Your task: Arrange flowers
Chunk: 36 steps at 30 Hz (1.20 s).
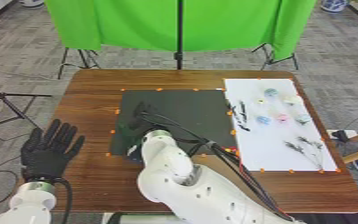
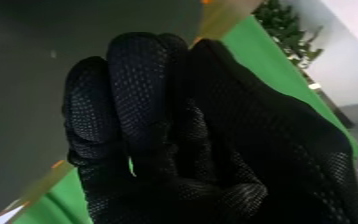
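OK, going by the head view, with clock positions as on a dial laid over the scene. Got the left hand [image 1: 47, 156] out at 8 o'clock, over the brown wooden table [image 1: 87, 197], palm flat, fingers straight and fanned well apart, nothing in the grip. Right hand [image 1: 145, 119] just off centre toward 9 o'clock, over the black mat [image 1: 193, 100], pretty hard to pick out, black on black. Way clearer in the right wrist view: fingers close together and curled in, thumb right alongside, no flower visible in the grip.

As for the flowers [image 1: 282, 118], all over at 3 o'clock, on the white sheet [image 1: 286, 137] next to the mat. Loosely bunched from 11 round to 3 on the sheet's own dial, in blue, pink, cream and pale green. Also on that sheet: dark thin sprigs [image 1: 242, 118] along the 9-to-10 o'clock edge, plus feathery grey sprigs [image 1: 307, 150] at 5 o'clock, with stems toward 6.

Little orange markers [image 1: 159, 89] round the mat and the sheet too. Past the table at 12 o'clock, a bright green cloth [image 1: 122, 25] on stands. Over at 9, a black tripod [image 1: 14, 111].
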{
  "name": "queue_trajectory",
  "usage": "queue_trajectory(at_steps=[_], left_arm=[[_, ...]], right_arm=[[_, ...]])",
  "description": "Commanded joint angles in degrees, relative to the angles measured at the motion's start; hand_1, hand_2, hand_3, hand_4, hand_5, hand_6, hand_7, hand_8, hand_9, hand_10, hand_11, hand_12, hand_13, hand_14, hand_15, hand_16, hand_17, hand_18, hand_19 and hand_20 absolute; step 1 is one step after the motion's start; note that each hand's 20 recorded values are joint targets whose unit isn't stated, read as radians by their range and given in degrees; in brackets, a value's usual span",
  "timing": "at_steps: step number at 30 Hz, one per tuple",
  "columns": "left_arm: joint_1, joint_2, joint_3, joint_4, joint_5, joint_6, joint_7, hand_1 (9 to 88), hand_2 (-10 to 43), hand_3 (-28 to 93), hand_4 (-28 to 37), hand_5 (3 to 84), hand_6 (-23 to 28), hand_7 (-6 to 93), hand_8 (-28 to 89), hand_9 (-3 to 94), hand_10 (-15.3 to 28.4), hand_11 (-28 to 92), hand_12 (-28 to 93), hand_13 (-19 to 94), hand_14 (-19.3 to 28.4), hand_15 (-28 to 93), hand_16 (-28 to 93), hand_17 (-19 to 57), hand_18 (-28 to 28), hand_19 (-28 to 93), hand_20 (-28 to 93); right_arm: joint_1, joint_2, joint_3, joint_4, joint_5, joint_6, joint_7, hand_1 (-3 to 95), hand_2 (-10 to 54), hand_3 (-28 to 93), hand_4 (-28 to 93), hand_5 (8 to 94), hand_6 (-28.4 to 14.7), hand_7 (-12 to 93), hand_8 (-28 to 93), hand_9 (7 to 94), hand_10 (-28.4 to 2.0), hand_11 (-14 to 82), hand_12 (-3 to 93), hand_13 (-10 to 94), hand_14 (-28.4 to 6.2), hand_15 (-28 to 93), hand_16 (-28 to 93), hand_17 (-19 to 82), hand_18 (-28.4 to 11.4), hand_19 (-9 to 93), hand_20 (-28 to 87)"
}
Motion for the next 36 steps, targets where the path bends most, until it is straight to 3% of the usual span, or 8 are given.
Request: queue_trajectory(at_steps=[1,4,10,16,18,30,33,36], left_arm=[[2.2,-1.85,-0.21,0.32,-0.29,-1.01,0.18,26.8,17.4,73,-28.3,44.3,6.3,15.7,-10,40.4,14.8,26,11,31,14.1,42,-8,-4.3,14.0,37,15],[2.4,-1.89,-0.45,0.23,-0.06,-1.09,0.06,26.7,17.4,73,-28.3,44.4,6.3,15.7,-10,40.4,14.8,26,11,31,14.1,42,-8,-4.4,14.0,37,15],[1.6,-1.50,0.39,0.44,0.09,-1.01,-0.47,26.8,17.4,73,-28.3,44.5,6.3,15.8,-10,40.3,14.8,26,11,31,14.1,42,-8,-4.4,14.0,37,15],[0.6,-1.23,1.59,0.92,0.17,-0.88,-0.71,26.7,17.4,73,-28.3,44.5,6.3,15.9,-10,40.3,14.8,26,11,31,14.1,42,-8,-4.4,14.0,37,15],[0.1,-1.22,1.73,1.13,0.50,-0.46,-1.82,26.7,17.4,73,-28.3,44.4,6.3,15.9,-10,40.3,14.8,26,11,31,14.1,42,-8,-4.4,14.0,37,15],[0.1,-1.27,2.13,1.18,0.51,-0.61,-1.70,26.8,17.5,73,-28.3,44.5,6.4,15.9,-10,40.3,14.8,26,11,31,14.1,43,-8,-4.4,14.0,37,15],[0.6,-1.22,1.88,1.12,0.48,-0.90,-1.42,26.7,17.5,73,-28.3,44.5,6.4,15.9,-10,40.3,14.8,26,11,31,14.1,43,-8,-4.4,14.0,37,15],[0.2,-1.25,2.16,1.46,0.39,-0.85,-1.39,26.8,17.6,73,-28.3,44.5,6.4,15.9,-10,40.3,14.8,26,11,31,14.1,43,-8,-4.4,14.0,37,15]], right_arm=[[-3.2,4.7,6.8,-6.5,5.4,-21.3,-18.2,27.6,1.2,78,-21,61.1,-5.4,28,-12,51.8,-24.4,26.8,21.1,41,-22.1,58,16,25,-24.5,77,19],[-4.0,4.4,8.4,-7.9,2.4,-32.8,-19.8,27.1,3.7,78,-22,64.1,-2.9,31,-12,42.0,-25.4,18.4,18.7,26,-23.5,50,11,17,-24.9,65,15],[-4.8,2.4,9.3,-7.0,-2.0,-43.3,-22.0,26.2,4.3,78,-22,62.3,-1.1,23,-14,33.0,-25.9,10.0,15.3,16,-24.4,40,8,10,-25.6,56,13],[-4.5,1.0,8.3,-4.6,-7.0,-43.3,-23.7,25.0,4.8,76,-22,54.5,-0.8,16,-13,24.8,-26.3,5.8,12.7,9,-24.7,34,6,6,-26.9,54,10],[-5.5,-0.4,9.2,-3.6,-9.7,-43.7,-24.4,23.7,5.0,76,-22,52.6,-0.8,16,-12,21.8,-26.2,5.2,11.3,7,-24.7,33,5,4,-27.0,54,10],[-4.8,-2.3,7.3,-1.2,-16.5,-40.7,-22.1,19.8,6.6,73,-22,42.9,-0.7,15,-13,11.6,-26.3,4.6,7.0,0,-25.2,33,2,0,-27.0,56,10],[-3.9,-2.9,6.8,-1.6,-14.9,-46.0,-17.4,19.4,6.5,72,-22,43.8,-1.0,15,-13,15.4,-27.4,6.4,5.9,3,-26.3,35,1,1,-27.9,58,10],[-3.6,-3.5,6.6,-0.8,-15.5,-49.2,-14.8,20.1,6.2,71,-22,46.1,-1.2,13,-12,28.4,-28.2,7.8,9.8,10,-27.2,38,2,4,-28.3,61,10]])
